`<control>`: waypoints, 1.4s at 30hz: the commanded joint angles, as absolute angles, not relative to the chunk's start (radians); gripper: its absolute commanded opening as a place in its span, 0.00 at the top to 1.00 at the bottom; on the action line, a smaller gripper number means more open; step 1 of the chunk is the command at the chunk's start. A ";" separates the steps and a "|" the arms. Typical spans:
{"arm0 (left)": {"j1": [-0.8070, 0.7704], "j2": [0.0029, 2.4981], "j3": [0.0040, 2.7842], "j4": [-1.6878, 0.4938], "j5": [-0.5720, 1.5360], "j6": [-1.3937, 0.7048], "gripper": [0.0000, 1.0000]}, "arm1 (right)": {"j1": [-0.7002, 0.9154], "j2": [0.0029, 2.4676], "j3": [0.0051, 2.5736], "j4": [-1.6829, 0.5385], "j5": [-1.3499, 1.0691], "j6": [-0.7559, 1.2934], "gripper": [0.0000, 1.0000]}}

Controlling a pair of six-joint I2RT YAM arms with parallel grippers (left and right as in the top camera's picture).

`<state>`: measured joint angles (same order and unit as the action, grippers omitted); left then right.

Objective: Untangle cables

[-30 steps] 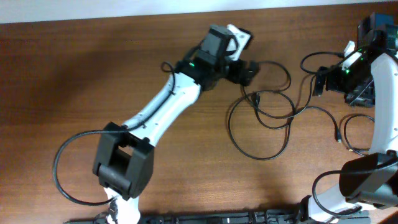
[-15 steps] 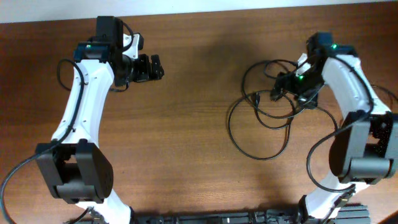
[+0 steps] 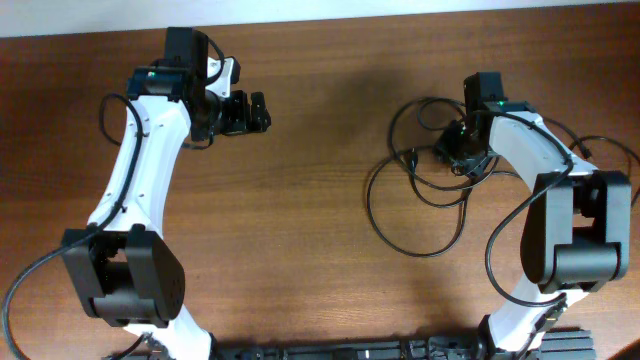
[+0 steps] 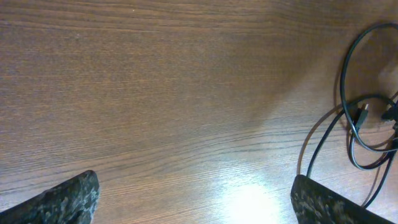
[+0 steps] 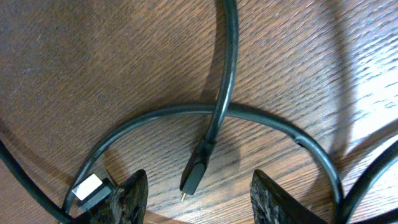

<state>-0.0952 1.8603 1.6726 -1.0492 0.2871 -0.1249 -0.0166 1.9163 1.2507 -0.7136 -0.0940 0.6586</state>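
The cables (image 3: pixel 420 255) lie as thin black loops on the right half of the wooden table. My right gripper (image 3: pixel 460 152) hovers low over the tangle's upper part. In the right wrist view its jaws (image 5: pixel 199 180) stand part way open astride a small black plug (image 5: pixel 198 167), with wood showing on both sides of the plug. A cord (image 5: pixel 230 56) runs up from that plug and crosses over an arching cord. My left gripper (image 3: pixel 248 112) is far off at the upper left, wide open over bare wood (image 4: pixel 194 182). The left wrist view shows the cables (image 4: pixel 343 78) at its right edge.
A connector with a white label (image 5: pixel 90 186) lies against my right gripper's left finger. The right arm's own thicker wires (image 3: pixel 600 150) loop at the far right. The table's back edge (image 3: pixel 320 22) runs along the top, and a black rail (image 3: pixel 350 352) along the bottom.
The left arm has swung away from the tangle to the upper left. The right gripper has come in from the far right onto the cables, and its jaws are now either side of a plug.
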 commanded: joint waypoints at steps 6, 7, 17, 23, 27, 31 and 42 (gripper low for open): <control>-0.099 1.845 1.671 -1.058 0.292 -0.127 0.01 | -0.006 1.921 1.233 -0.698 -0.039 0.675 0.51; -0.098 1.845 1.671 -1.061 0.292 -0.127 0.01 | -0.006 1.922 1.233 -0.698 -0.040 0.675 0.51; -0.098 1.845 1.671 -1.067 0.291 -0.126 0.01 | -0.006 1.922 1.226 -0.694 -0.039 0.675 0.51; -0.098 1.845 1.671 -1.063 0.291 -0.126 0.01 | -0.006 1.922 1.150 -0.623 -0.041 0.675 0.51; -0.098 1.845 1.671 -1.064 0.291 -0.126 0.01 | -0.006 1.922 1.148 -0.611 -0.041 0.675 0.65; -0.099 1.845 1.671 -1.064 0.292 -0.127 0.01 | -0.006 1.922 1.148 -0.612 -0.041 0.675 0.80; -0.098 1.845 1.671 -1.064 0.291 -0.126 0.01 | -0.024 1.859 1.225 -0.675 -0.059 0.633 0.96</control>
<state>-0.0956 1.8603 1.6726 -1.0634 0.2874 -0.1249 -0.0151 1.9099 1.1763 -0.6338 -0.0528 0.6674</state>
